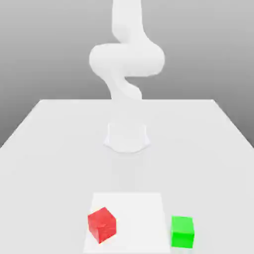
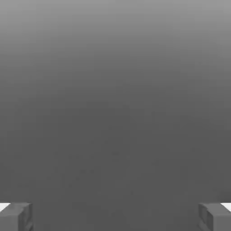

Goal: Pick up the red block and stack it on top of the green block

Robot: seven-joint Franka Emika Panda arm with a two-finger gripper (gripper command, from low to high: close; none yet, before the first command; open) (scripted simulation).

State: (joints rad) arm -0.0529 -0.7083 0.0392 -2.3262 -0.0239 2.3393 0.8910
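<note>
Gripper (image 2: 115, 217) of mine stands released in the hand view, its two fingers (image 2: 213, 217) spread wide apart with nothing between them but a plain grey backdrop, darker over most of its area and paler along one edge. In the exterior view, my white arm (image 1: 127, 59) rises from its base (image 1: 127, 138) on a broad, pale table (image 1: 54, 163), the upper links bending above the tabletop against a grey background. Nearer the camera, a flat white square (image 1: 139, 223) lies on the table. The red block (image 1: 102, 225) sits on that square, toward the exterior view's left, turned at an angle so that a corner points toward the camera. The green block (image 1: 182, 232) sits just beside the square, off its edge on the exterior view's right, and is set nearly straight to the camera, its top face a lighter green than the side below. The two blocks are apart, with a bare stretch of the white square between them, and the red block is not on top of the green one. Both blocks are well apart from my arm's base, in the part of the table nearest the camera.
</note>
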